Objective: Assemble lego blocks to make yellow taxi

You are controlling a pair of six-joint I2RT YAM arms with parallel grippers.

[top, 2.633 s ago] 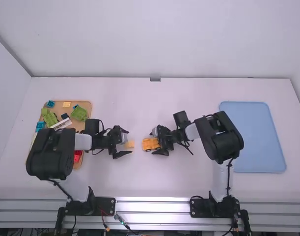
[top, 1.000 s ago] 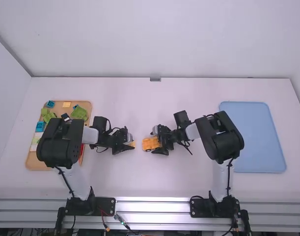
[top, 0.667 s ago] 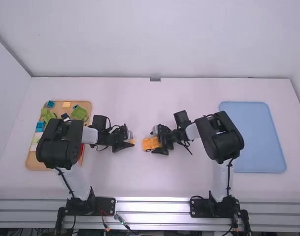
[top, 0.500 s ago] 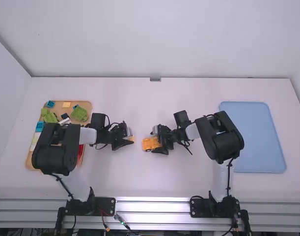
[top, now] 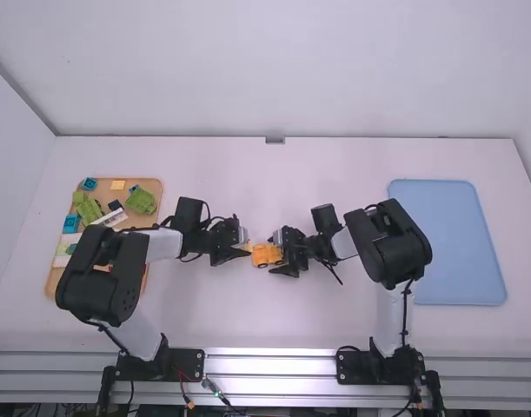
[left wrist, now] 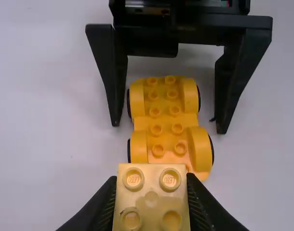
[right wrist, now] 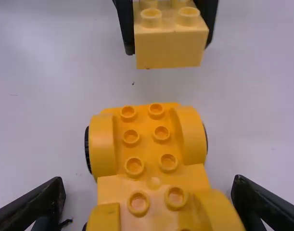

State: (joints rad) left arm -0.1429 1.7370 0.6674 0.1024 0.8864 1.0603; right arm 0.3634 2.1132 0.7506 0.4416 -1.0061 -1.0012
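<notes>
Gripping a pale yellow, square plastic block (left wrist: 151, 204) with four studs on top, the left pincer (top: 244, 249) is closed firmly on its sides, just beside one end of a deeper yellow plastic car base (right wrist: 147, 149). The right wrist view shows a gap between block and base, the two apart and roughly in line. The studded car base, with rounded fenders and black wheels, sits upright on the white table (top: 335, 321), near the middle. At its other end is the right pincer (top: 275, 253), its fingers spread wide, one on each side of the base, so that the base lies between them; in the left wrist view, space shows between each finger and the fenders.

On the left side of the table, partly behind the left arm, a tan tray (top: 152, 184) carries green blocks (top: 141, 201), blue blocks (top: 71, 223), a small yellow piece (top: 117, 184), a dark piece (top: 115, 205) and a white piece (top: 111, 218). A flat, light blue tray (top: 448, 243) rests at the far right, beyond the right arm and well apart from the car base.
</notes>
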